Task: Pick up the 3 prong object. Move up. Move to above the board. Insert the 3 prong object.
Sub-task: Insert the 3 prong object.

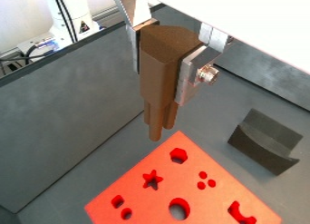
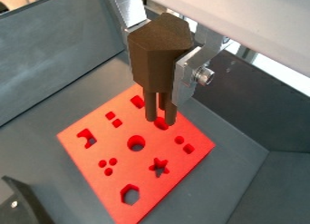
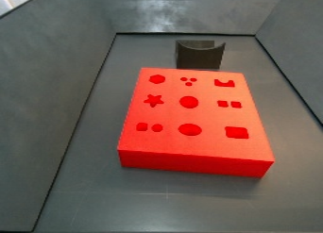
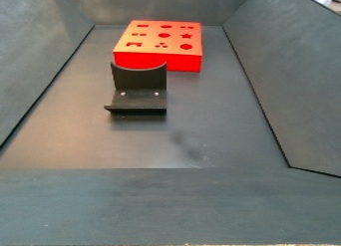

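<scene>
My gripper (image 1: 162, 66) is shut on the 3 prong object (image 1: 161, 87), a brown peg held upright between the silver fingers, prongs pointing down. It also shows in a wrist view (image 2: 155, 64), with the prongs hanging well above the board (image 2: 127, 150). The board is a flat bright red slab with recessed shapes; it shows in both wrist views (image 1: 182, 187) and both side views (image 3: 190, 128) (image 4: 160, 43). The peg is clear of the board and touches nothing else. The gripper and peg are out of view in both side views.
The dark fixture (image 3: 198, 54) stands on the grey floor just beyond one short edge of the board, also in a side view (image 4: 138, 86) and both wrist views (image 1: 266, 140) (image 2: 18, 205). Sloping grey walls (image 3: 63, 76) enclose the floor.
</scene>
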